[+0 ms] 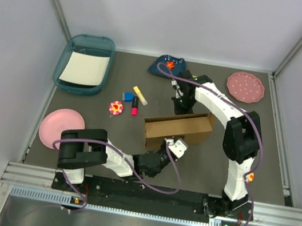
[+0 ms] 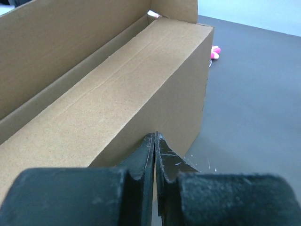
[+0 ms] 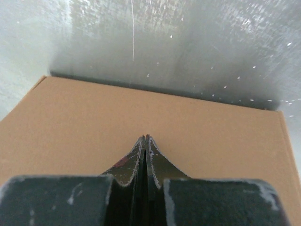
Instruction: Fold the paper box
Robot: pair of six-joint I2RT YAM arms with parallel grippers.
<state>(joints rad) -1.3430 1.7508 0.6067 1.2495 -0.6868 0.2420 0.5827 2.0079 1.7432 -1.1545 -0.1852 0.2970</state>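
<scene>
The paper box (image 1: 177, 130) is a long brown cardboard box standing open-topped in the middle of the table, its back panel raised. My left gripper (image 1: 168, 145) is shut and empty, its tips pressed against the box's near wall; in the left wrist view the closed tips (image 2: 155, 137) meet the outer wall of the box (image 2: 117, 94) just below its folded top edge. My right gripper (image 1: 180, 107) is at the far side of the box. In the right wrist view it (image 3: 145, 138) is shut and empty, tips resting against a flat cardboard panel (image 3: 141, 110).
A teal tray (image 1: 67, 59) with a white sheet stands at the back left. A pink plate (image 1: 59, 125) lies front left, a spotted pink plate (image 1: 246, 86) back right, a dark cloth (image 1: 168, 65) at the back. Small toys (image 1: 129, 101) lie left of the box.
</scene>
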